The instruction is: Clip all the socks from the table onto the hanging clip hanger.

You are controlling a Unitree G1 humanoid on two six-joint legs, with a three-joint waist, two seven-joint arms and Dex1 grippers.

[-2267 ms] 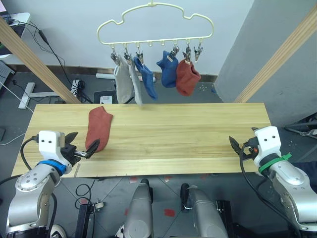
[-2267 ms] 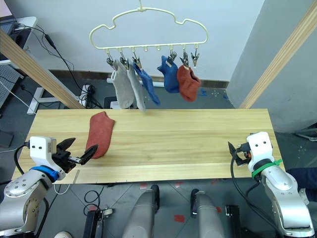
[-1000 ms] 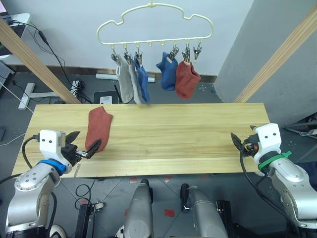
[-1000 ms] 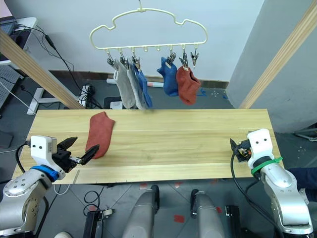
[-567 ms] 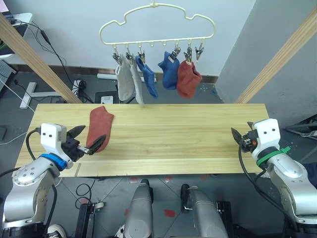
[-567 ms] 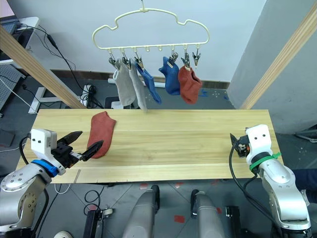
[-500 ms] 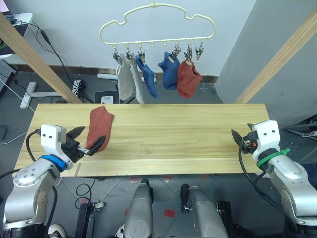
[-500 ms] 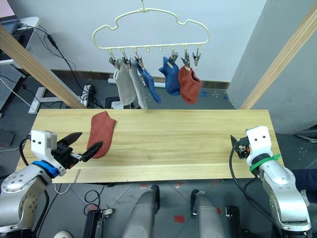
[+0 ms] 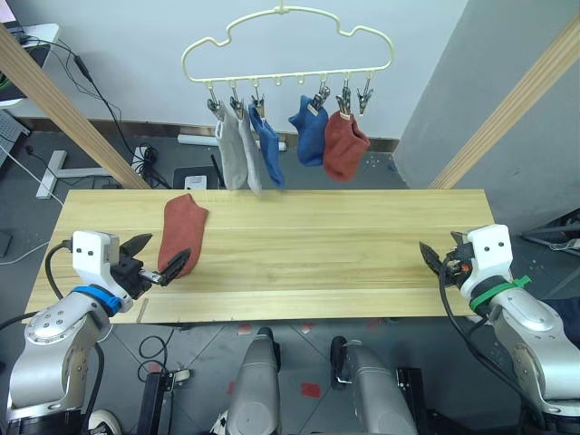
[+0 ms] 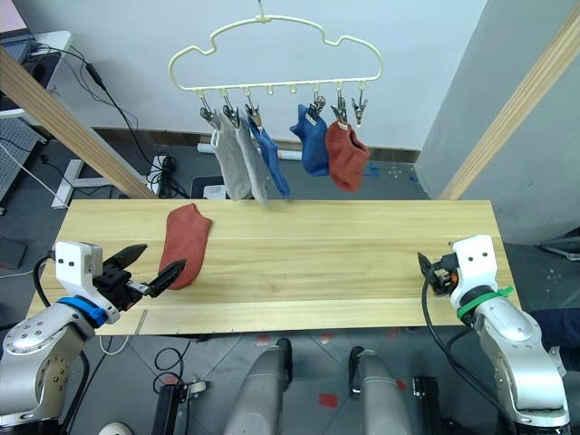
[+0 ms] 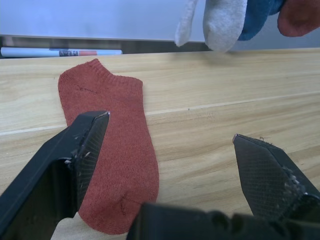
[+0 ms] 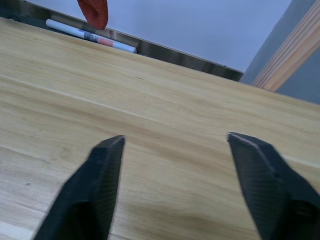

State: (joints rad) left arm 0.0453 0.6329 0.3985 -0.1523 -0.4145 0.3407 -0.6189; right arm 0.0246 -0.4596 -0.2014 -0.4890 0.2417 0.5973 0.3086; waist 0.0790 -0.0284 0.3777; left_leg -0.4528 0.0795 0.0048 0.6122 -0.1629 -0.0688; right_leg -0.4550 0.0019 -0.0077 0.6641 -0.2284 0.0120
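Observation:
One rust-red sock lies flat on the left part of the wooden table. My left gripper is open just above the table, at the sock's near end, with one finger over the sock's toe and the other beside it. Over the table's right end my right gripper stands open and holds nothing, above bare wood. Above the far edge hangs the pale-yellow clip hanger. Clipped to it are two grey socks, two blue socks and a rust-red sock. Its rightmost clip is empty.
Slanted wooden poles of a frame stand at the left and right behind the table. Cables and a power strip lie on the floor beyond the far edge. The table's middle is bare wood.
The hanging socks sway; the left blue sock has swung back against the grey ones. My right gripper has edged slightly inward. The left gripper stays at the sock's near end.

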